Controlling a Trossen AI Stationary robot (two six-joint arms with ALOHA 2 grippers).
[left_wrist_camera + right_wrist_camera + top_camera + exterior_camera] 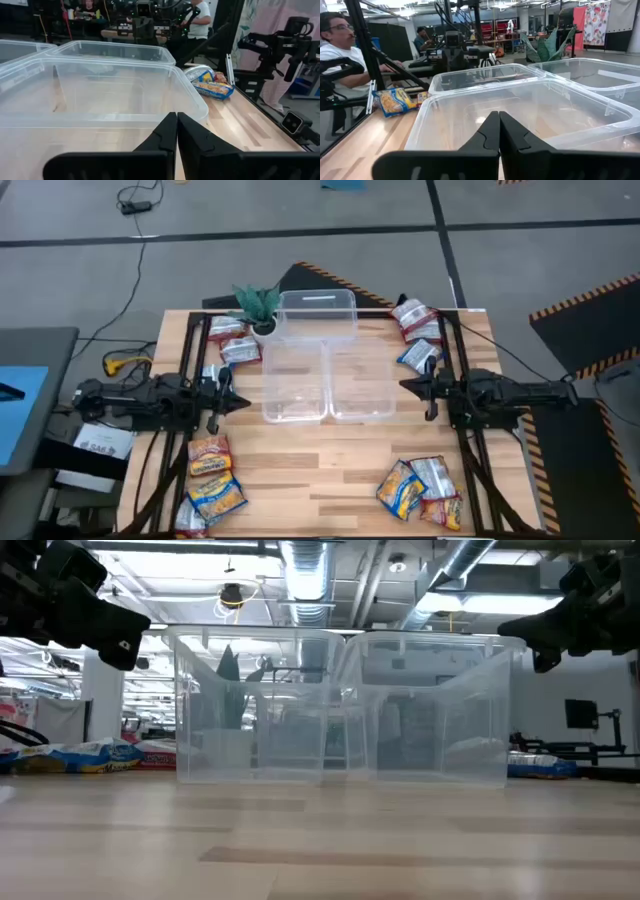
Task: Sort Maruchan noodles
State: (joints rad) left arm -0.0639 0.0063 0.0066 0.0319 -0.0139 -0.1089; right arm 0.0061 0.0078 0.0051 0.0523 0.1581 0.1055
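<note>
Over on the left, dark left arm stretched out level above the table's left edge, left gripper [232, 402] pointing right at the bins, fingers pressed together on nothing, hovering just short of the left clear bin [294, 383]. Behind it, far left corner: two red-and-silver packets [232, 340] lying flat beside a small green potted plant [258, 304]. Near left corner: a stack of yellow-orange packets [212, 476], crinkly, overlapping, one partly off toward the table's near edge.

Centre now: three clear bins, all empty. Two side by side, touching, left clear bin and right clear bin [360, 383], and a third bin [318, 315] set behind them at the far edge, plant just to its left. From table height, the bin walls [250, 710] stand tall and see-through, filling the middle and blocking the level line between the two grippers.

Bare wooden table [320, 470] in front of the bins, nothing between the two near piles.

On to the right: far right corner, a cluster of red-and-silver and blue-and-silver packets [417, 330], glossy, overlapping, close to the right arm's side rail. Right gripper [408, 385] aimed left at the right clear bin, fingers closed flat against each other, empty-handed, just beside the bin's right wall. Near right corner: a heap of mixed packets [420, 488], yellow-orange with silver ones on top, well apart from the bins.

Beyond the table, a person seated in a white shirt [340, 45], seen past the right wrist.
</note>
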